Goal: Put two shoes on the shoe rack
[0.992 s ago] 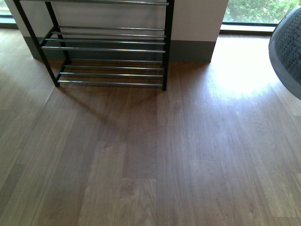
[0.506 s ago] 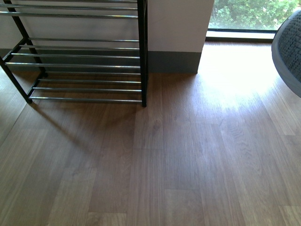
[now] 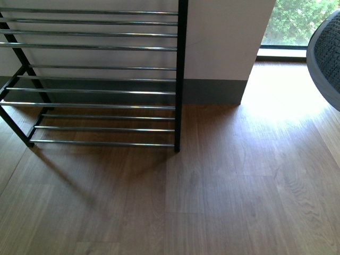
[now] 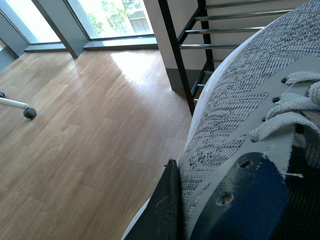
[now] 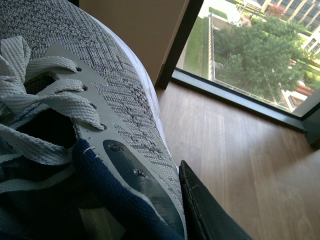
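Note:
The shoe rack (image 3: 179, 79), a black frame with chrome rods, stands at the left of the front view against the wall. Its end also shows in the left wrist view as the rack (image 4: 181, 50). My left gripper (image 4: 225, 195) is shut on a grey knit sneaker (image 4: 235, 110) with a navy tongue; one black finger (image 4: 162, 210) presses its side. My right gripper (image 5: 115, 200) is shut on the other grey knit sneaker (image 5: 100, 65), with a black finger (image 5: 202, 212) against it. That sneaker's toe (image 3: 328, 58) pokes into the front view at the right edge.
A white wall pillar (image 3: 223, 42) with a grey baseboard stands right of the rack. Beside it is a floor-level window (image 3: 295, 24). Wooden floor (image 3: 223, 191) lies in front of the rack. A chair caster (image 4: 29, 113) sits on the floor left of the rack's end.
The rack has grown larger and dropped lower in the front view, shifting right over the last half second. The sneaker toe stays at the right edge.

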{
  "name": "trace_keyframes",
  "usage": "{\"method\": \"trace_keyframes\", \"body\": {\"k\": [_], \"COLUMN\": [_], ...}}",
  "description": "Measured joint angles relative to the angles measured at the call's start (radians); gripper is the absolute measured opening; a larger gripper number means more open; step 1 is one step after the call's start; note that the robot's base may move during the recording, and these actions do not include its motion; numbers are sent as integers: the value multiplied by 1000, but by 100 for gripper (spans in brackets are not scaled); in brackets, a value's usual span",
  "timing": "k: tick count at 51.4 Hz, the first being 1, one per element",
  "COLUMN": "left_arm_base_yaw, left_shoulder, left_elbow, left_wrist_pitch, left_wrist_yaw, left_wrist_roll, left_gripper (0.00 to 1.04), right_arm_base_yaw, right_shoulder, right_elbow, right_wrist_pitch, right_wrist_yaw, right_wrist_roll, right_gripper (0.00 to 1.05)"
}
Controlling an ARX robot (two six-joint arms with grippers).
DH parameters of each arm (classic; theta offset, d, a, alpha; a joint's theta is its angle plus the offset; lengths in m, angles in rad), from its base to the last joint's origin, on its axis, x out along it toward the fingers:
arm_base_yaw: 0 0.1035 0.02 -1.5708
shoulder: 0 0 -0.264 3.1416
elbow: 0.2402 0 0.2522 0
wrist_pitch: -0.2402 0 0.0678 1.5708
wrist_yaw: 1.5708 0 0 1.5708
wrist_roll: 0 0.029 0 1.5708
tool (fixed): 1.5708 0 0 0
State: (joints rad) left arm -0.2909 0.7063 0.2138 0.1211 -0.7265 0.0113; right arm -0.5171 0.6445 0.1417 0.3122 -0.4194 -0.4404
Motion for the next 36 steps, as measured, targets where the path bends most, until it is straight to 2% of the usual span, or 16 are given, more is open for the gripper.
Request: {"method": "trace_keyframes", "body": {"k": [21, 36], "left_arm_base_yaw": [2, -1], "left_shoulder": [1, 1], "left_elbow": [0, 0], "left_wrist_pitch": [0, 0], "left_wrist_yaw": [-8, 12], "left_wrist_roll": [0, 0], "left_gripper": [2, 2], "right_arm_base_yaw": [2, -1], "right_shoulder": [0, 3], "right_elbow": [0, 0], "right_wrist_pitch": [0, 0], "right_wrist_yaw": [-18, 9], "right_wrist_roll": [0, 0], "right_gripper": [1, 1]}}
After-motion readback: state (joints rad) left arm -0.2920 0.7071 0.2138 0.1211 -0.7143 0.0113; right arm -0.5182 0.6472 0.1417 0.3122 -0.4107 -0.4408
